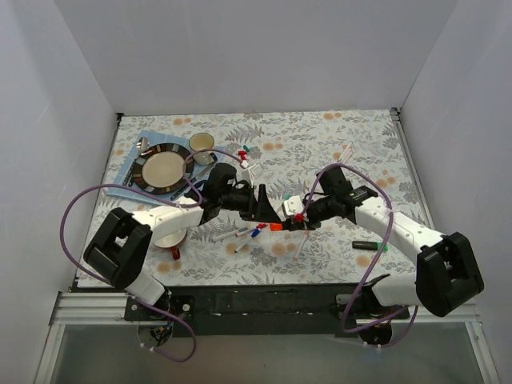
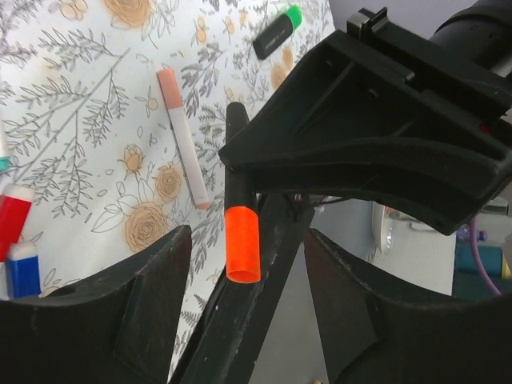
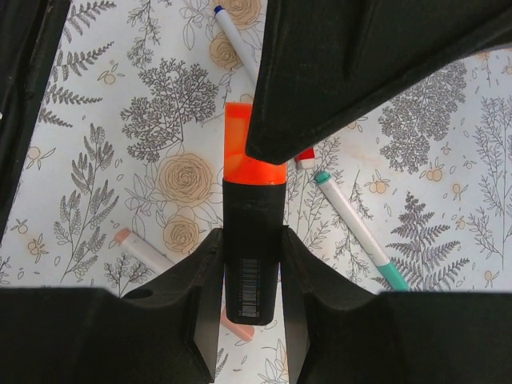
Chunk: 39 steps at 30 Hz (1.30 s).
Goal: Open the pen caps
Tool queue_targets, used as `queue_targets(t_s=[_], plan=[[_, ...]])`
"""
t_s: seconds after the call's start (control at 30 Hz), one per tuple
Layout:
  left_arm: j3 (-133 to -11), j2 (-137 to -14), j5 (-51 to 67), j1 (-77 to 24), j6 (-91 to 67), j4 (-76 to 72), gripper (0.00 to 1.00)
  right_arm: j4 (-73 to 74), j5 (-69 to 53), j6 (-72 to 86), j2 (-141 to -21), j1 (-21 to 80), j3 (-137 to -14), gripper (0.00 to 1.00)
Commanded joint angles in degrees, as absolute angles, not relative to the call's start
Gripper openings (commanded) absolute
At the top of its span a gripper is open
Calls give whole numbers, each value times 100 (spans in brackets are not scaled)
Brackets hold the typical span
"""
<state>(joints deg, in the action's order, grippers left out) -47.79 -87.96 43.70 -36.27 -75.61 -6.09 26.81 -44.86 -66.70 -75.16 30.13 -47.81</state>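
**A:** From above, where is it?

**B:** The orange cap hangs at centre frame, over the counter. It sits where the left gripper and right gripper meet. Open counter lies to the upper right, a plate sits upper left, and loose pens lie just lower left of the cap.

**A:** And the left wrist view?

**B:** The cap is bright and blocky, at lower centre, seated on a black marker. The left gripper's fingers stand apart, with a gap on each side. A red cap and a blue cap lie on the counter at the left edge.

**A:** The right wrist view?

**B:** The right gripper is clamped on the marker's barrel at lower centre, and the cap points up-frame. One left finger overlaps the cap's right side, but I cannot tell if they touch. A teal-capped pen lies at lower right.
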Motion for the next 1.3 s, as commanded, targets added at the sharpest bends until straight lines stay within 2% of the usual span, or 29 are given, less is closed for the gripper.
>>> queue_targets(t_s=[0.0, 0.47, 0.8, 0.83, 0.93, 1.0, 1.03, 1.07, 1.13, 1.2, 1.23, 1.27], plan=[[-5071, -9008, 4790, -3788, -7260, -158, 55, 2549, -4333, -6873, -7304, 3102, -4702, 1], [-5581, -9545, 4931, -3981, -7058, 501, 38, 2312, -4008, -6926, -7181, 3331, -4491, 1], [-5678, -9756, 5317, -4008, -6996, 624, 10, 2101, -3850, -6926, -7023, 3428, -4324, 1], [-5678, -9782, 5361, -4008, -6996, 624, 2, 2074, -3850, -6900, -7014, 3428, -4324, 1], [-5660, -9809, 5467, -4008, -6979, 633, 0, 1969, -3841, -6777, -6970, 3428, -4298, 1], [-5634, -9721, 5423, -4008, -6952, 598, 0, 1829, -3841, -6341, -6917, 3402, -4298, 15], [-5573, -9660, 5266, -4017, -6961, 519, 0, 1576, -3902, -6067, -6908, 3358, -4333, 37], [-5511, -9581, 5178, -4008, -6996, 440, 0, 1478, -4015, -5795, -6908, 3279, -4403, 50], [-5275, -9230, 4776, -4017, -7118, 124, 0, 1275, -4375, -4899, -6864, 2963, -4552, 68], [-5020, -8792, 4502, -4008, -7259, -461, 0, 845, -4692, -4048, -6707, 2560, -4553, 72], [-4792, -8641, 4222, -4008, -7425, -666, 0, 678, -5085, -3782, -6645, 2427, -4518, 79], [-4633, -8518, 4071, -4008, -7505, -885, 0, 181, -5211, -3449, -6488, 2304, -4396, 92]])
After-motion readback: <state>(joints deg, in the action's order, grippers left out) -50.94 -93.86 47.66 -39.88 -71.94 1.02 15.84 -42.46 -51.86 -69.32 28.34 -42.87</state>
